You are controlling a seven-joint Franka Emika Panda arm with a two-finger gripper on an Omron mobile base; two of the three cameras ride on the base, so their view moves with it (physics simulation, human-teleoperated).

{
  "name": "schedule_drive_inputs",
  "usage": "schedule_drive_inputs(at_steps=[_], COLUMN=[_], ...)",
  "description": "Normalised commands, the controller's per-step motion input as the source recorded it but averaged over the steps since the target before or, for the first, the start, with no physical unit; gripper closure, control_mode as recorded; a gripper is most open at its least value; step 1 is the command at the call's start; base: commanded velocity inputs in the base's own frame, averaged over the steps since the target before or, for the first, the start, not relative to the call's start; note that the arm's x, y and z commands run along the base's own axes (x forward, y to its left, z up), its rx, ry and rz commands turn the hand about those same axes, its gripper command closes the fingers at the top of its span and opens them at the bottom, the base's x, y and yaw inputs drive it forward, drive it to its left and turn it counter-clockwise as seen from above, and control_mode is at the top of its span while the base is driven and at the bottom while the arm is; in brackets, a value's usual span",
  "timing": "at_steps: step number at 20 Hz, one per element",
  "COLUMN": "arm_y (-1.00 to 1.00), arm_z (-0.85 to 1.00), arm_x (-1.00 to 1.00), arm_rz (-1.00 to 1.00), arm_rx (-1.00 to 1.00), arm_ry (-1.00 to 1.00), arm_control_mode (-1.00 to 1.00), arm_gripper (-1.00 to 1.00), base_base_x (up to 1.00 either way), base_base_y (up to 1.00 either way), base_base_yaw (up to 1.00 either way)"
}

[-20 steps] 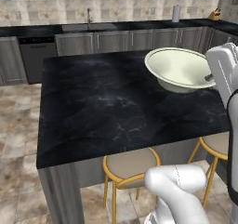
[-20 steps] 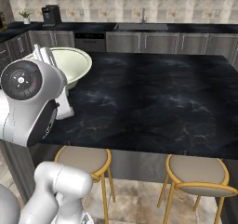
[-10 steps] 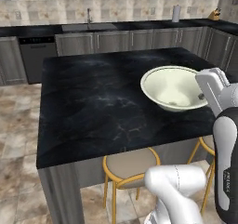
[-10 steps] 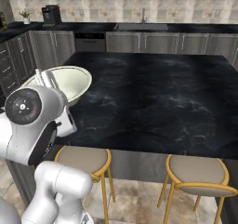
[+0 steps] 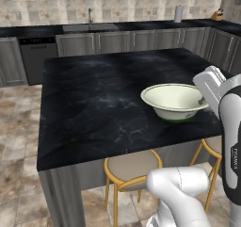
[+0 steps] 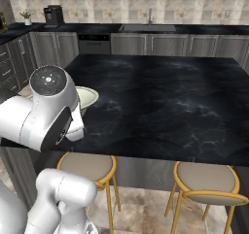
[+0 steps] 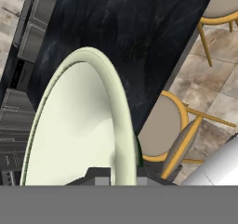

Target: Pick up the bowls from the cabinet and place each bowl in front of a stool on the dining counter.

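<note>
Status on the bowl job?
Nothing placed for good yet. In hand: cream bowl, its rim pinched in the shut pincer, low over the dining counter near a stool. Left: release it, then fetch the second bowl for the other stool.

A glossy cream bowl [image 5: 175, 100] with a green-marked foot is being held at its right rim by the white arm [image 5: 221, 103], low over the black marble counter [image 5: 103, 103] near its front edge, above two gold-ringed stools [image 5: 132, 167].
</note>
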Motion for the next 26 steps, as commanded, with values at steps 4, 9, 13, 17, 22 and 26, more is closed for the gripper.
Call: schedule_drive_inputs(at_steps=[4, 9, 13, 17, 22, 26], arm_y=[0.00, 0.00, 0.00, 0.00, 0.00, 0.00], arm_z=[-0.50, -0.58, -0.41, -0.30, -0.36, -0.46], arm_x=[0.00, 0.09, 0.52, 0.64, 0.51, 0.23], arm_rz=[0.19, 0.15, 0.07, 0.05, 0.09, 0.10], arm_rx=[0.00, 0.00, 0.00, 0.02, 0.01, 0.00], arm_ry=[-0.05, -0.21, -0.02, 0.02, 0.02, 0.00], arm_control_mode=[-1.00, -1.00, -1.00, -1.00, -1.00, -1.00], arm_gripper=[1.00, 1.00, 1.00, 1.00, 1.00, 1.00], base_base_x=[0.00, 0.00, 0.00, 0.00, 0.00, 0.00], base_base_y=[0.00, 0.00, 0.00, 0.00, 0.00, 0.00], base_base_yaw=[0.00, 0.00, 0.00, 0.00, 0.00, 0.00])
